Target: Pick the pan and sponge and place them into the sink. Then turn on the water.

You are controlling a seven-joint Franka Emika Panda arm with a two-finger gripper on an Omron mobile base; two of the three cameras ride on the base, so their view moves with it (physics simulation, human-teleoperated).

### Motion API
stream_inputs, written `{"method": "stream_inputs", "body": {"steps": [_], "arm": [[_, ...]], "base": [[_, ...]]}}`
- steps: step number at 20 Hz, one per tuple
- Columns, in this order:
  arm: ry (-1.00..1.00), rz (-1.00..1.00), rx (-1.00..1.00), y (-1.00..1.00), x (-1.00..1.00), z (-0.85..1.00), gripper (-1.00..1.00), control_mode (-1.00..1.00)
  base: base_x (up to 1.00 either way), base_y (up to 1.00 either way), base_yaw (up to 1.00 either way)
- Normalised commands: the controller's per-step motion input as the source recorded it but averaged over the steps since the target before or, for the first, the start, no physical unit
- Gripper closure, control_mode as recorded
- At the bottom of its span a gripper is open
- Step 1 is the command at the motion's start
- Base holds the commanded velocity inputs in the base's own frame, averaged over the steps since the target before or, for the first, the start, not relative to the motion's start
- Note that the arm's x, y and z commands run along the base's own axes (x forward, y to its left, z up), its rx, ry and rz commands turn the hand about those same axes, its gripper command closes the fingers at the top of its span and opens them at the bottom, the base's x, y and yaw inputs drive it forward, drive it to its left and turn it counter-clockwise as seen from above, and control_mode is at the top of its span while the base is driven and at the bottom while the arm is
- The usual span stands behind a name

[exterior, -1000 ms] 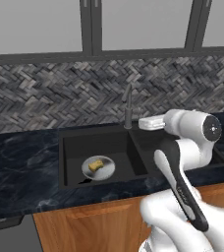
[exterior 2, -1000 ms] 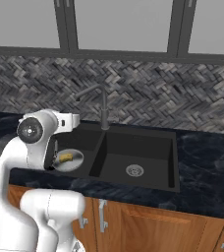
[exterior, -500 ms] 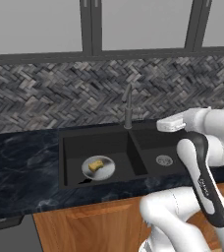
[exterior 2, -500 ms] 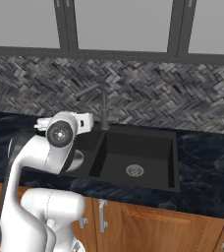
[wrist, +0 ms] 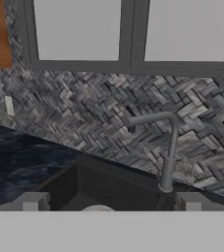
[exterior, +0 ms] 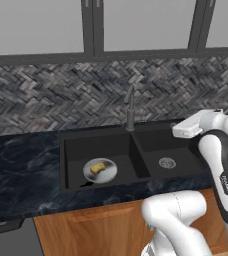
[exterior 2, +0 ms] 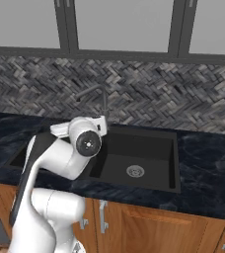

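The sink (exterior: 76,150) is a black recessed double basin set into the dark marbled table (exterior: 21,170), seen from both base views. In the left base view the pan (exterior: 100,170) lies flat on the floor of the left basin, a round grey dish, and the sponge (exterior: 97,168) sits inside it, yellow, resting on the pan's bottom slightly left of centre. The other basin holds a round silver drain (exterior: 166,162) with nothing on it. The faucet (exterior: 130,107) stands at the back edge of the sink above the divider between the basins, a slim grey post with a spout; no stream of water is visible from it in any view. The arm's hand is raised over the right part of the sink in the left base view, level with the back rim and apart from pan and sponge. In the hand view the gripper (wrist: 109,202) looks toward the faucet and the herringbone tile wall (wrist: 84,108), with its two fingertips (wrist: 33,201) standing wide apart at the bottom of the picture and nothing between them; a pale sliver that may be the pan's rim shows low between them, too small to be sure. In the right base view the robot's body covers the basin holding the pan.
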Motion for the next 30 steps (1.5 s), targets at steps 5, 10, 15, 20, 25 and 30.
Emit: {"method": "stream_inputs", "body": {"steps": [5,10,15,20,25,30], "arm": [[-0.08,0.08,0.02,-0.17,0.14,-0.14,-1.00,-1.00],[-0.10,0.01,0.02,-0.06,0.11,-0.17,-1.00,-1.00],[-0.06,0.02,0.02,0.00,0.24,-0.15,-1.00,-1.00],[-0.03,0.03,0.03,-0.03,0.26,-0.08,-1.00,-1.00],[-0.02,0.03,0.05,-0.12,0.24,-0.05,-1.00,-1.00],[-0.02,0.00,0.05,-0.07,0.23,-0.07,-1.00,-1.00]], "base": [[0.00,0.00,0.00],[0.00,0.00,0.00],[0.00,0.00,0.00],[0.00,0.00,0.00],[0.00,0.00,0.00],[0.00,0.00,0.00]]}}
